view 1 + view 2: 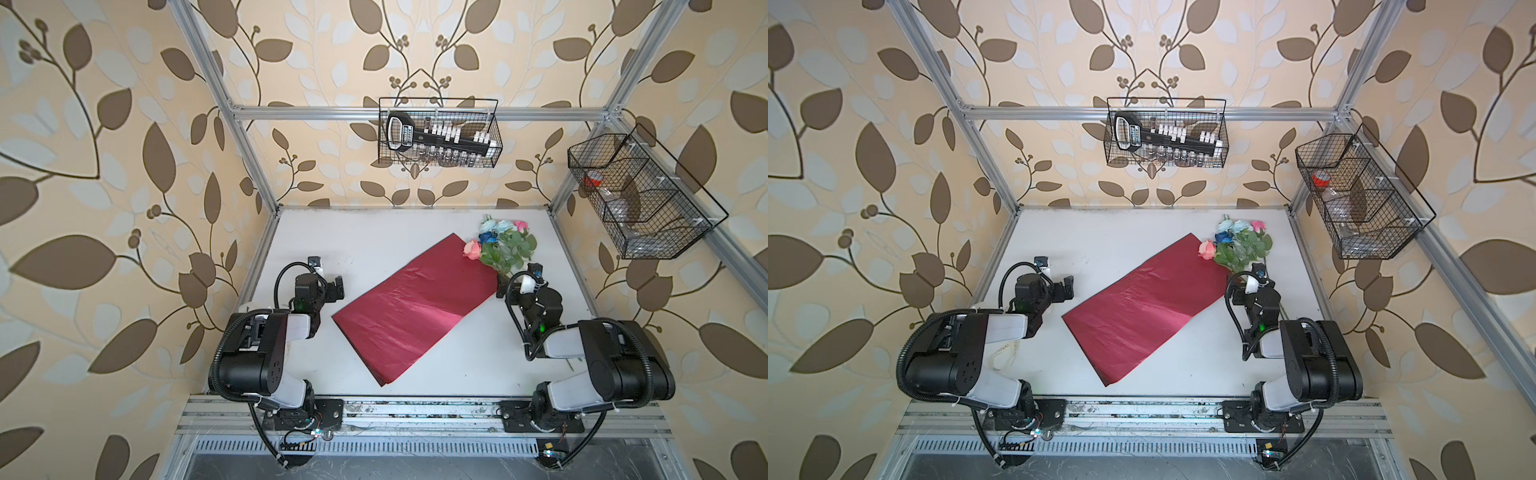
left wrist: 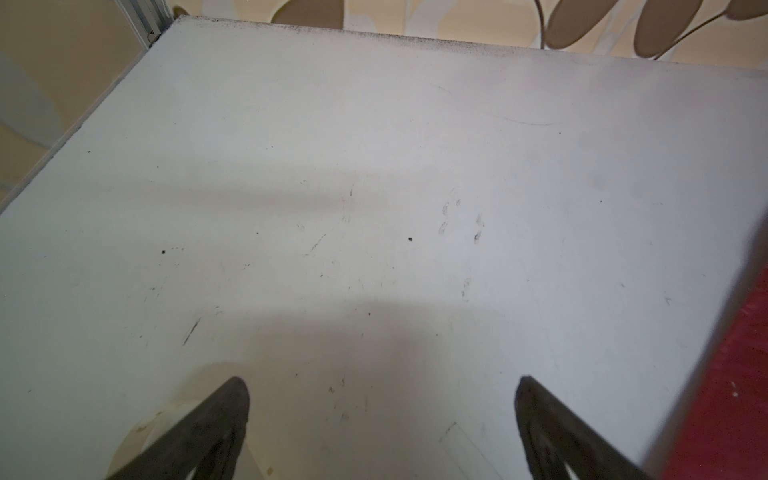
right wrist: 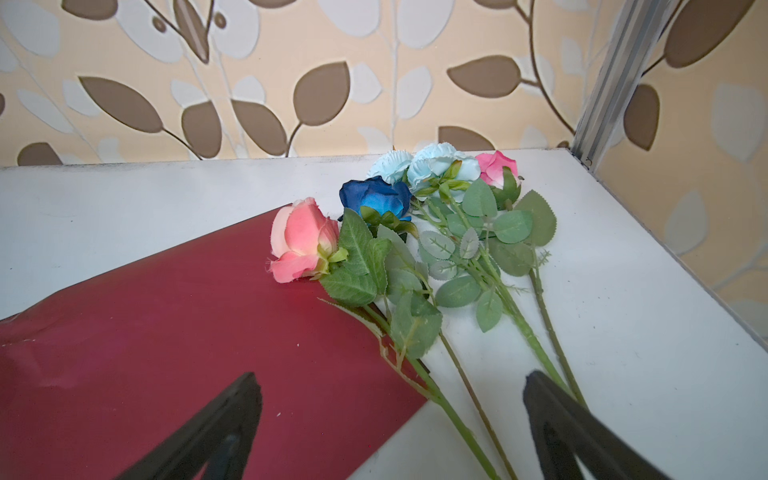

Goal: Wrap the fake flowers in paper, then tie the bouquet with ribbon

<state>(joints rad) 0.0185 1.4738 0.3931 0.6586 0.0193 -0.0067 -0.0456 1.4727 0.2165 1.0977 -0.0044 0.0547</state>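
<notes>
Red wrapping sheet [image 1: 411, 307] lies spread flat, the bouquet of fake flowers [image 3: 469, 245] loose at its far corner, stems toward the wide-open right gripper [image 3: 390, 376], probably for gathering; the left gripper [image 2: 381, 380] also gapes, empty.

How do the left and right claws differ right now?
The left claw spans only bare table; the right claw spans the bouquet stems and a corner of the red sheet. The left claw sits off the sheet, beside its edge; the right claw overlaps it. Both are open and hold nothing.
</notes>
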